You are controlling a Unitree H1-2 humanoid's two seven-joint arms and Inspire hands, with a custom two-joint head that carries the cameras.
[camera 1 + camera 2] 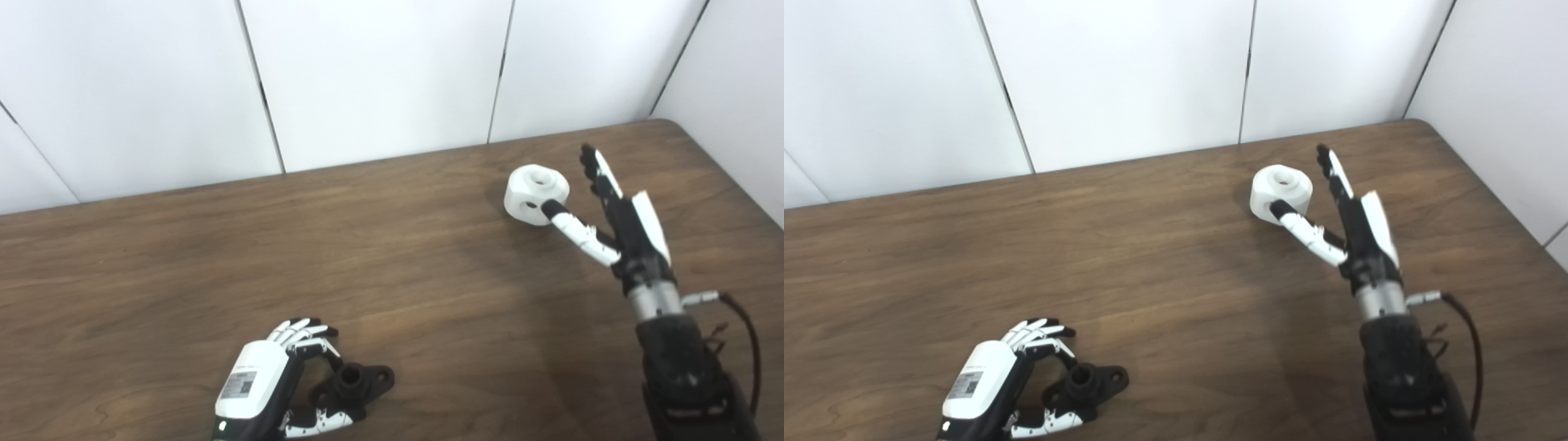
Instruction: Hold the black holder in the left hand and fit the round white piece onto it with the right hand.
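Left eye cam: my left hand (263, 383) is curling loosely round the black holder (355, 383) lying on the table (392, 275); can't tell if it's gripping. Right eye cam: my right hand (1350, 214) is splayed wide, thumb not yet touching the round white piece (1281, 193), which is sitting well away from the holder, toward the wall.

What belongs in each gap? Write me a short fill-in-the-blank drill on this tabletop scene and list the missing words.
1. The round white plastic piece sits on the brown wooden table near its far ____ corner.
2. The black plastic holder lies by the ____ hand.
3. The right hand is ____, its thumb tip in the air short of the white piece.

Missing words: right; left; open
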